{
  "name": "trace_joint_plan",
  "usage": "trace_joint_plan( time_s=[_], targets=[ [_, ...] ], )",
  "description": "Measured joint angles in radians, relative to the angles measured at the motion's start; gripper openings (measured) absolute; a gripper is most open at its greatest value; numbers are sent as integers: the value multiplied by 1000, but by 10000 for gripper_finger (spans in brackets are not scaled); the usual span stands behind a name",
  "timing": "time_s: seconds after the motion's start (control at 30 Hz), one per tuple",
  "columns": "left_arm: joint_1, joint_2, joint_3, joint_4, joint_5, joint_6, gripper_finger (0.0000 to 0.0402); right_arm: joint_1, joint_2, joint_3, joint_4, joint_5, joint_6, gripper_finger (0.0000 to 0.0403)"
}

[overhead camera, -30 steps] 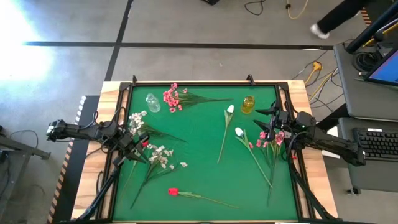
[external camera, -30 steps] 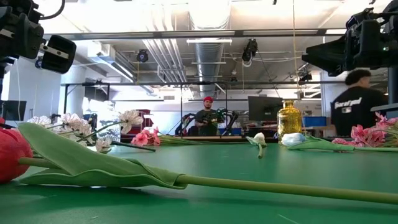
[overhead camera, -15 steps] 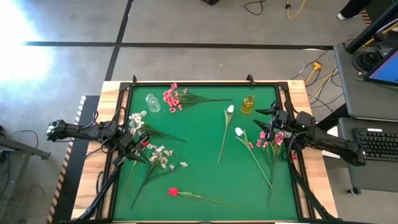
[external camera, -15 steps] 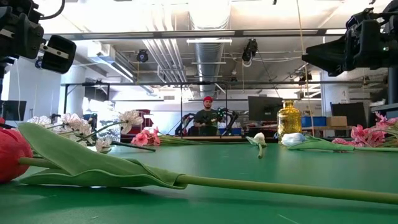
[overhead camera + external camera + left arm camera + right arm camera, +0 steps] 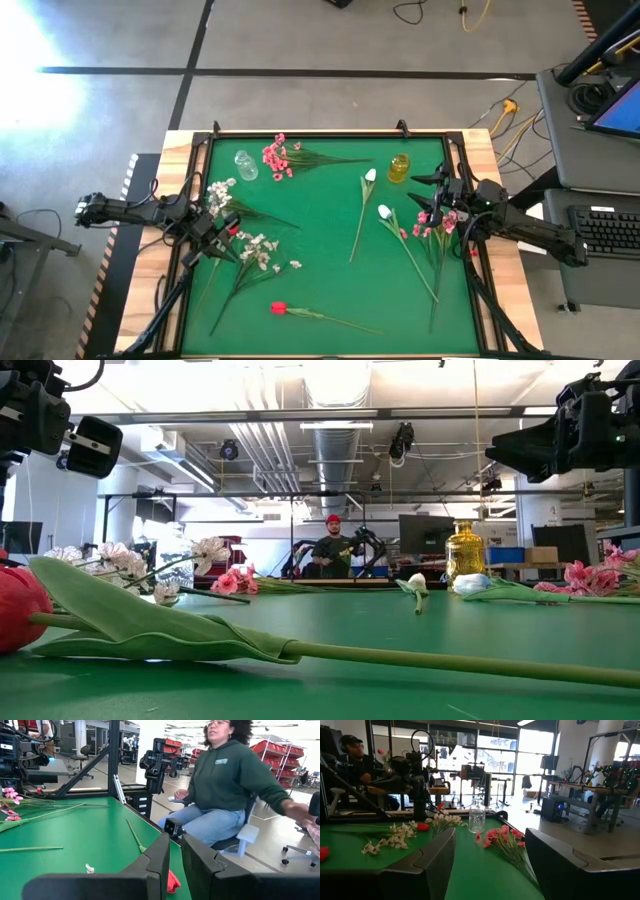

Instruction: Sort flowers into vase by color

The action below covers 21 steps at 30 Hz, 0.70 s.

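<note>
The flowers lie flat on the green mat [image 5: 320, 280]. There are pink sprays [image 5: 278, 157] at the far side and pink ones [image 5: 436, 222] at the right. White sprays [image 5: 258, 250] lie at the left, two white tulips [image 5: 370, 177] in the middle, and a red bud [image 5: 278, 308] near the front. A clear vase [image 5: 245, 165] and a yellow vase [image 5: 399, 168] stand upright at the far side. My left gripper [image 5: 176, 845] hangs level and shut over another red bud [image 5: 172, 881] at the left. My right gripper [image 5: 490, 837] hangs level and open above the pink flowers at the right, with nothing between its fingers.
A black frame [image 5: 185, 150] borders the mat. A seated person [image 5: 225, 785] is beyond the table's front edge, and another person [image 5: 335, 550] sits beyond the far edge. The mat's middle between the tulips and the white sprays is bare.
Neither arm nor any flower has moved. A person standing beyond the table's far right corner has walked out of view.
</note>
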Motion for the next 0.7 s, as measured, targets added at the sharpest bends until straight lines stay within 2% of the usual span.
trace_joint_plan(
  time_s=[0.27,0.47,0.7],
  targets=[
    [0,0,0,0,0,0,36,0,0,0,0,0,1,231],
    [-2,7,0,-20,34,117,36,0,0,0,0,0,0,231],
    [-2,12,0,-3,-4,131,36,0,0,0,0,0,1,231]
  ],
)
